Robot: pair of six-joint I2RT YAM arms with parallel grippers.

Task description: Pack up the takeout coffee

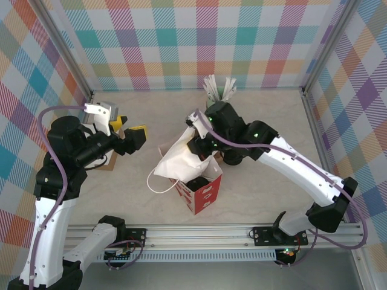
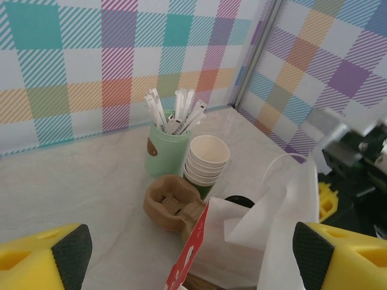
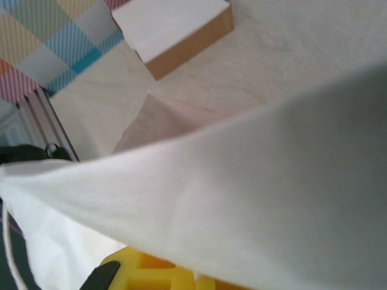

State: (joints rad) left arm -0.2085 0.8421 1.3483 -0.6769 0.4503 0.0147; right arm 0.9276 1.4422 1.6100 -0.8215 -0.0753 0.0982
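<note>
Two robot arms reach over the pale table (image 1: 272, 109). The left gripper (image 1: 129, 128) is wide open and holds nothing. It hangs in the air to the left of the white bag (image 1: 181, 160). In its own camera, its yellow fingers (image 2: 36, 263) with black pads sit far apart at the two bottom corners.

The right gripper (image 1: 195, 134) is closed tight on the top edge of the white bag and holds that edge up. The white bag droops over the open top of a red and white box (image 1: 202, 196). Its string handle (image 1: 158, 184) hangs down on the left side.

Most of the takeout coffee (image 2: 239, 201) is hidden. Its round black lid peeks out just behind the white bag, near the brown cup carrier (image 2: 172, 205) and the stack of white and green cups (image 2: 205, 163). I cannot tell if it stands inside the box.

The pale green pot of white stirrers (image 2: 164, 151) stands just beside the cup stack, close to the back wall. A flat brown box with a white top (image 3: 175, 30) lies on the table.
</note>
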